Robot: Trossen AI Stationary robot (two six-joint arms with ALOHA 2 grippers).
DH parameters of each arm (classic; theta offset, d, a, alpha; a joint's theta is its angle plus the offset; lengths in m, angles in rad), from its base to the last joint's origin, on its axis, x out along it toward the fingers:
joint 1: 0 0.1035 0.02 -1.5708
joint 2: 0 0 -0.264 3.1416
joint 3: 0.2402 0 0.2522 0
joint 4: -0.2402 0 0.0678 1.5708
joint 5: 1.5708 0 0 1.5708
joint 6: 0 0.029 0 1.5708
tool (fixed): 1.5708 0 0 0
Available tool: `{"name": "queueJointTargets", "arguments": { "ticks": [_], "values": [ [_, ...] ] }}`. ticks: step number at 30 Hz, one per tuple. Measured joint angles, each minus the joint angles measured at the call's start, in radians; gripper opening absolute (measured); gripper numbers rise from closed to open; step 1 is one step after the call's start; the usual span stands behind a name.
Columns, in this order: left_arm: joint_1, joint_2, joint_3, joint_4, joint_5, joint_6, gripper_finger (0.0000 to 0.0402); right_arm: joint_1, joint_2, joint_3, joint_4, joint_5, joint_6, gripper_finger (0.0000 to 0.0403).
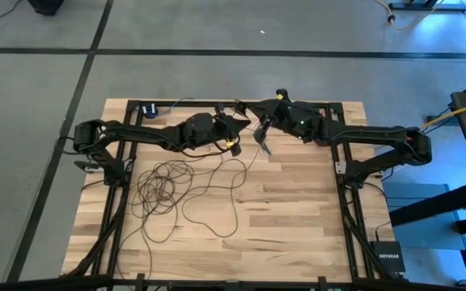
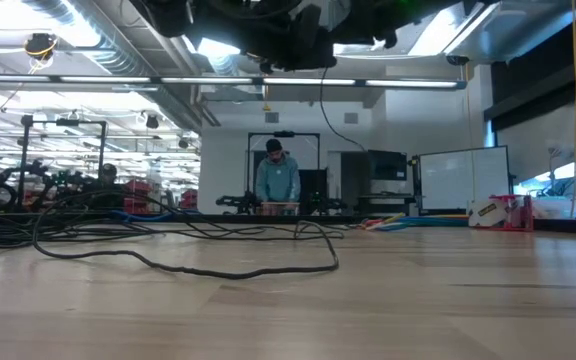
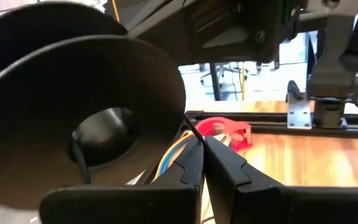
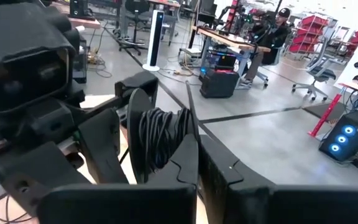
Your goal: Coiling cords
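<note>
Thin dark looped cord (image 1: 164,190) lies slack on the table's left half. Right gripper, fingers together, holds a black round spool (image 4: 157,138) aloft (partly wound) so left gripper, pinching cord, can wind it.

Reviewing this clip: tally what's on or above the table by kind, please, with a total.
Loose dark cord on the table: 1
Spool with cord wound on it, held up between the arms: 1
Red item near the table's frame: 1
Grippers: 2, left gripper and right gripper, both shut
Total: 5
</note>
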State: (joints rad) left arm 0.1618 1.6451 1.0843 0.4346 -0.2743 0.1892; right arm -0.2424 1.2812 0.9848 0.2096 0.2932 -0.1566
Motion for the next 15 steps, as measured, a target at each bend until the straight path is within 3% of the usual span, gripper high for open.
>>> {"name": "queueJointTargets", "arguments": {
  "ticks": [15],
  "values": [
    [-0.001,0.001,-0.002,0.004,-0.005,0.059,0.0002,0.0,-0.029,0.013,-0.029,-0.002,0.012,0.0006]
  ]
}}
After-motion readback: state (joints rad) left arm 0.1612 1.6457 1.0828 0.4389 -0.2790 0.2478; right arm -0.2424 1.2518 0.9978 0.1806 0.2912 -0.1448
